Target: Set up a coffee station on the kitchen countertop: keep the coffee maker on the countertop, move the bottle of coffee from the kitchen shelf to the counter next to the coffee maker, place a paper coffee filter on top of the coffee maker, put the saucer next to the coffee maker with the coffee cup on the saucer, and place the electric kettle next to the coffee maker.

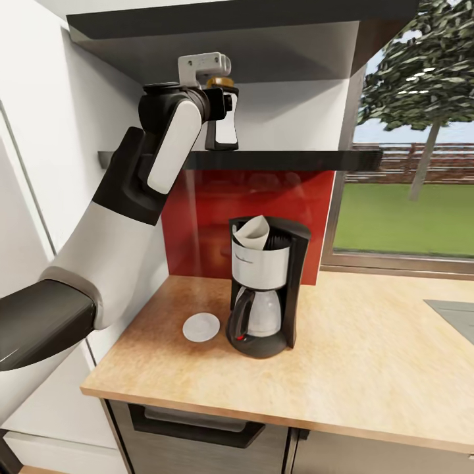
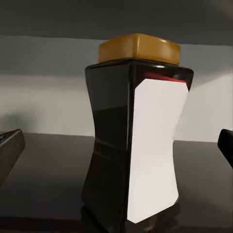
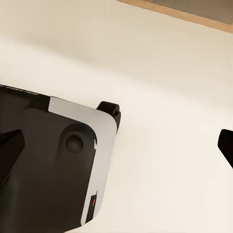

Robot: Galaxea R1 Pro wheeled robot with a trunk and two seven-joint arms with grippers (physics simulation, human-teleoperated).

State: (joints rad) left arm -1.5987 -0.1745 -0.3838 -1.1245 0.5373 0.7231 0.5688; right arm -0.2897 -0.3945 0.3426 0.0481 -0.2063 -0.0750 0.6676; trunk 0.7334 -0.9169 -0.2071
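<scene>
Your left hand (image 1: 220,105) sits at the upper centre of the head view, its fingers spread to either side of the bottle of coffee (image 2: 136,141), which stands upright on the kitchen shelf (image 1: 296,159); in the left wrist view both fingertips lie at the frame edges, well clear of the glass. The right hand (image 3: 116,145) also looks spread, holding nothing. Below, the coffee maker (image 1: 263,289) carries the paper coffee filter (image 1: 253,232), with the saucer (image 1: 201,327) just beside it on the worktop (image 1: 368,368). Closing off-centre on that waisted body could tip the bottle or shove it along the shelf, and lifting it out carelessly risks clipping the shelf edge.
</scene>
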